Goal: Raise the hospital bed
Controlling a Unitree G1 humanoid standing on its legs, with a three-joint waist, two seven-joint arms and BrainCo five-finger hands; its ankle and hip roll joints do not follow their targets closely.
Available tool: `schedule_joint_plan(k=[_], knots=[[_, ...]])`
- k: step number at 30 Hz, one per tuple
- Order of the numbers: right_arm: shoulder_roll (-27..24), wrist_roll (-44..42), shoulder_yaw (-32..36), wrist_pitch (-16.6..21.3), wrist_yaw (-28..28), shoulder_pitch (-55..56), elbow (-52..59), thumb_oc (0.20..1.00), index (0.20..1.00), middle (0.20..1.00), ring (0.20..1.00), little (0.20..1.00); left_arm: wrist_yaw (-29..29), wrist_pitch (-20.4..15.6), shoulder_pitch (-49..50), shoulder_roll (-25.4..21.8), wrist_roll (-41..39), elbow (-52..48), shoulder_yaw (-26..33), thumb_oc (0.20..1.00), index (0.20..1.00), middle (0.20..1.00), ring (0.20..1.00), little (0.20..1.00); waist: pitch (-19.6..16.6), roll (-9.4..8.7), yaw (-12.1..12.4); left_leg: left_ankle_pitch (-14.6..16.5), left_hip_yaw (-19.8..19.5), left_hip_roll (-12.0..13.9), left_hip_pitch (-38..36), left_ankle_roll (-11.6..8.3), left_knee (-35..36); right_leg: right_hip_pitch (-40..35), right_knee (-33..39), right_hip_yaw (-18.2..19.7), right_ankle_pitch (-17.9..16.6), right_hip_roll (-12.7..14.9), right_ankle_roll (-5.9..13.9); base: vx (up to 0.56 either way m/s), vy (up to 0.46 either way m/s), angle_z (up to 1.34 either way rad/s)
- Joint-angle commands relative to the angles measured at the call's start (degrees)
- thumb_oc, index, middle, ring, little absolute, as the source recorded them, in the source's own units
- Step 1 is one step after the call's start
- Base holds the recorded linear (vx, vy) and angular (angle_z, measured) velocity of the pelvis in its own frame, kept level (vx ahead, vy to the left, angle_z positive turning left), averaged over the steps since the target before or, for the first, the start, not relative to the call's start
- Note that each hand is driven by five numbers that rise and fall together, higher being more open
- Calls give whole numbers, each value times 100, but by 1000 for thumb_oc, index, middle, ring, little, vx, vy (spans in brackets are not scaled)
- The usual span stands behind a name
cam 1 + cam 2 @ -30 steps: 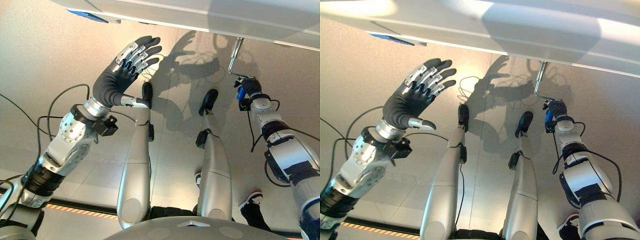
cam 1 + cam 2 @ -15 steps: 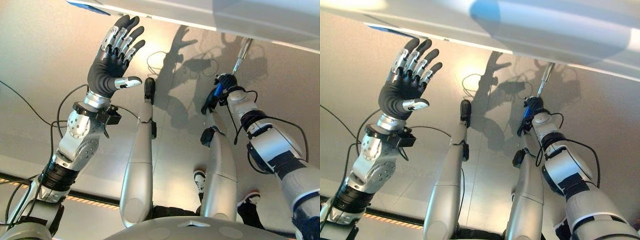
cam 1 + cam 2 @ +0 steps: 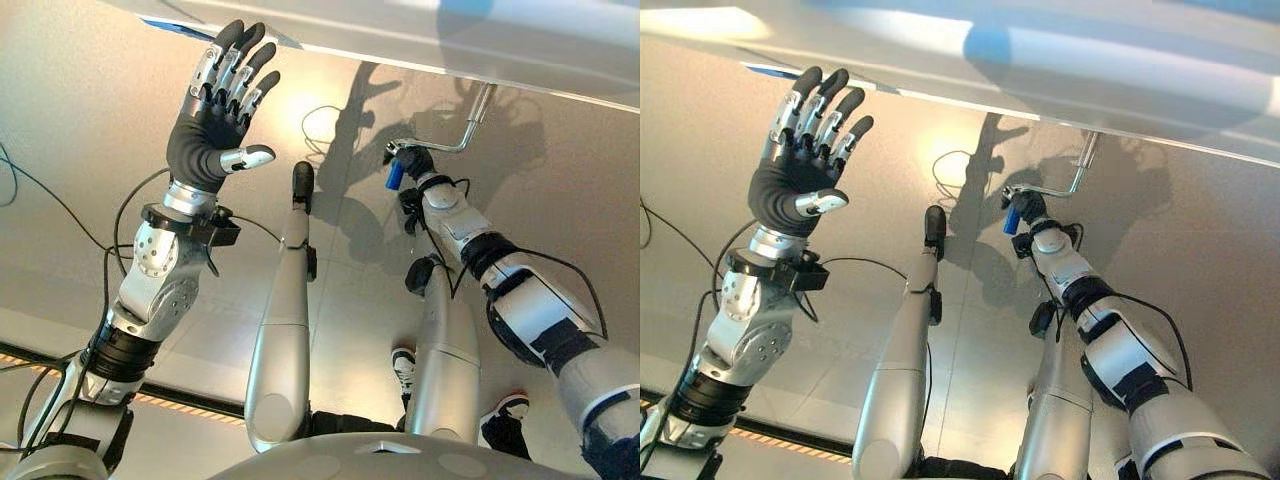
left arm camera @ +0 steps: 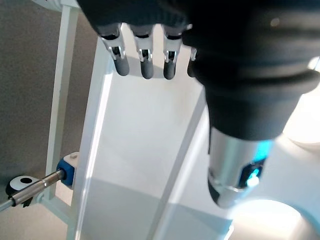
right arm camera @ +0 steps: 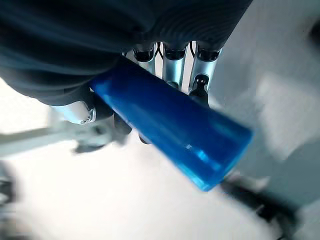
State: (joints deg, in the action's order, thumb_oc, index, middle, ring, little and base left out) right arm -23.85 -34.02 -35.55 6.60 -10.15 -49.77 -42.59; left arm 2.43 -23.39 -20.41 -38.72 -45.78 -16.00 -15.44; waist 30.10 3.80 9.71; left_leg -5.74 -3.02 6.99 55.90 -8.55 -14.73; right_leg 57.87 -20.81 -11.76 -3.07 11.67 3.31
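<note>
The hospital bed [image 3: 480, 35] spans the top of the eye views, its bent metal crank [image 3: 455, 135] hanging below the frame. The right hand [image 3: 410, 162] has its fingers clenched round the crank's blue handle [image 5: 170, 130] — the right wrist view shows that wrap up close. The left hand [image 3: 215, 110] is raised beside the bed edge, fingers straight and released — its wrist view shows the white bed frame [image 4: 145, 150] past them.
</note>
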Motion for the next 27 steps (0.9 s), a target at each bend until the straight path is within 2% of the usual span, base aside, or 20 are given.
schedule_joint_plan(k=[1, 3, 4, 11, 13, 16, 17, 20, 23, 27], knots=[[1068, -663, -426, 1274, 921, -138, 2577, 200, 200, 200, 200, 200, 38, -442, 129, -174, 256, -666, -185, 1000, 1000, 1000, 1000, 1000, -31, 153, -164, 228, 218, -387, 241, 339, -246, -278, 325, 191, -36, 184, 591, -53, 15, 0], [897, -802, -273, 1359, 950, -21, 2953, 200, 200, 200, 200, 200, 39, -446, 166, -182, 239, -669, -155, 1000, 1000, 1000, 1000, 1000, -31, 127, -201, 226, 237, -378, 198, 338, -224, -309, 344, 212, -37, 179, 595, 0, 0, 0], [571, -945, 43, 1557, 967, 278, 3727, 200, 200, 200, 200, 200, 82, -439, 299, -245, 212, -684, -68, 1000, 1000, 1000, 1000, 1000, -31, 61, -289, 218, 280, -363, 90, 337, -169, -380, 391, 247, -54, 155, 605, 0, 0, 0], [-57, -1189, 981, 1832, 963, 1211, 4941, 200, 200, 200, 200, 200, 335, -333, 751, -346, 118, -853, 111, 1000, 1000, 1000, 1000, 1000, -31, -59, -548, 240, 417, -281, -154, 333, -101, -491, 442, 353, -64, 120, 602, -7, -6, -4], [-327, -1060, 1572, 1961, 829, 1672, 5350, 200, 200, 200, 200, 200, 445, -302, 978, -417, 74, -927, 327, 1000, 1000, 1000, 1000, 1000, -31, -140, -724, 235, 479, -245, -292, 305, -54, -590, 517, 429, -80, 85, 611, -8, -30, -5], [-450, -1112, 2096, 2106, 740, 2036, 5439, 200, 200, 200, 200, 200, 590, -290, 1175, -415, -68, -971, 537, 1000, 1000, 1000, 1000, 1000, -31, -210, -824, 241, 538, -201, -443, 288, 3, -657, 539, 479, -78, 25, 617, -3, -47, -9], [-560, -1039, 2458, 2158, 659, 2211, 5496, 200, 200, 200, 200, 200, 659, -254, 1274, -392, -104, -1024, 682, 1000, 1000, 1000, 1000, 1000, -31, -253, -884, 242, 545, -168, -494, 276, 14, -680, 532, 485, -63, -1, 616, 6, -57, -7], [-640, -1013, 2838, 2253, 515, 2388, 5391, 200, 200, 200, 200, 200, 740, -221, 1387, -355, -167, -1052, 796, 1000, 1000, 1000, 1000, 1000, -31, -289, -934, 246, 558, -132, -581, 257, 35, -727, 508, 496, -22, -34, 612, 7, -67, -9], [-531, -1385, 3171, 2411, 485, 2493, 5181, 200, 200, 200, 200, 200, 837, -220, 1385, -277, -294, -1068, 886, 1000, 1000, 1000, 1000, 1000, -31, -321, -997, 256, 567, -94, -677, 231, 59, -767, 471, 514, 30, -73, 606, 10, -69, -9], [-590, -1161, 3758, 2569, 52, 2636, 4824, 200, 200, 200, 200, 200, 817, -183, 1506, -166, -320, -1129, 1062, 1000, 1000, 1000, 1000, 1000, -31, -383, -1059, 279, 557, -32, -770, 213, 57, -797, 383, 522, 108, -124, 581, 12, -55, -3]])
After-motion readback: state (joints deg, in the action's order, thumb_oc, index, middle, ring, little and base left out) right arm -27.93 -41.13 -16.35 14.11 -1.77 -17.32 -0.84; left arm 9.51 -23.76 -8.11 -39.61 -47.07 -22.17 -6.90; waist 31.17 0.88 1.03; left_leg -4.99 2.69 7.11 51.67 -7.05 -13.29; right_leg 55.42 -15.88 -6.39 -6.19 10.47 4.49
